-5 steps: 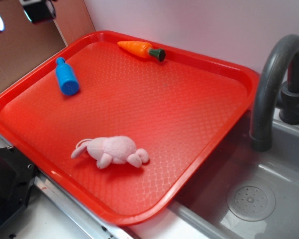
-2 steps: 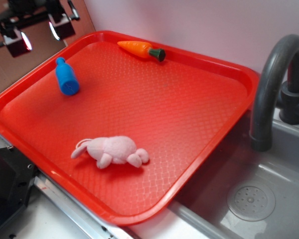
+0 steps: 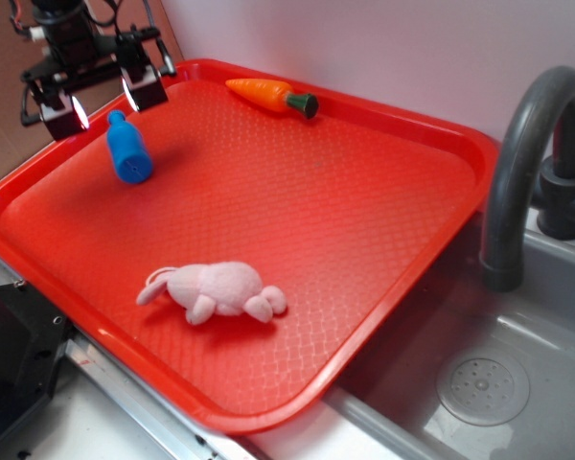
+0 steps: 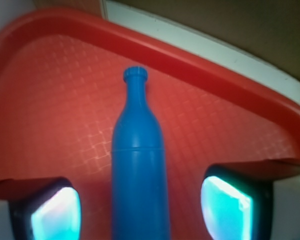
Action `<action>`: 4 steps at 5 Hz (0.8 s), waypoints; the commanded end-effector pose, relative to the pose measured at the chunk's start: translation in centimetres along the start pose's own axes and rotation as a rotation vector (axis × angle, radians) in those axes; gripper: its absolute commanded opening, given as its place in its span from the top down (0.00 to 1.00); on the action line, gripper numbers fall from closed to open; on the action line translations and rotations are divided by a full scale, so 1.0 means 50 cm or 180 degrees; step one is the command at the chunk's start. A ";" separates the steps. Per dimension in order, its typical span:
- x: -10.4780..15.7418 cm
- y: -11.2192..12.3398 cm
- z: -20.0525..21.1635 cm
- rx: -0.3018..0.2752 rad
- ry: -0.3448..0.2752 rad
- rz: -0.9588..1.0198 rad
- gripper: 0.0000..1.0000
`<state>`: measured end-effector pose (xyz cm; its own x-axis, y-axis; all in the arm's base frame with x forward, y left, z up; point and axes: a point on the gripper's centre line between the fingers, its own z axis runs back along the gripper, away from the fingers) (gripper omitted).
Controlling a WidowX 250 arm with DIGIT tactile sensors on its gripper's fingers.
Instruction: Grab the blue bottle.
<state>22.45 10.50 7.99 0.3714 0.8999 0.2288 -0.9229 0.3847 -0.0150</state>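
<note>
The blue bottle (image 3: 127, 149) lies on its side at the far left corner of the red tray (image 3: 364, 211), its dotted base toward the front. My gripper (image 3: 103, 103) hovers just above its neck end, jaws open wide. In the wrist view the bottle (image 4: 139, 165) lies lengthwise between my two fingers (image 4: 55, 212), neck pointing away, with clear gaps on both sides. The gripper (image 4: 140, 210) holds nothing.
An orange toy carrot (image 3: 271, 96) lies at the tray's far edge. A pink plush rabbit (image 3: 218, 289) lies near the tray's front. A grey faucet (image 3: 522, 163) and sink (image 3: 479, 383) are to the right. A brown wall stands behind the tray's left corner.
My gripper has come down and to the right from the top left corner to above the bottle. The bottle, carrot and rabbit have not moved.
</note>
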 end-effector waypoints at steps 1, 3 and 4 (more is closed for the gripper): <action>0.008 0.027 -0.047 0.0066 -0.0095 0.0049 0.00; 0.000 0.013 -0.118 -0.0045 0.0076 -0.0145 0.00; -0.008 0.021 -0.116 -0.0103 0.0011 -0.0258 1.00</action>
<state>22.94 10.89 1.86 0.4590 0.8599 0.2232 -0.8796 0.4752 -0.0221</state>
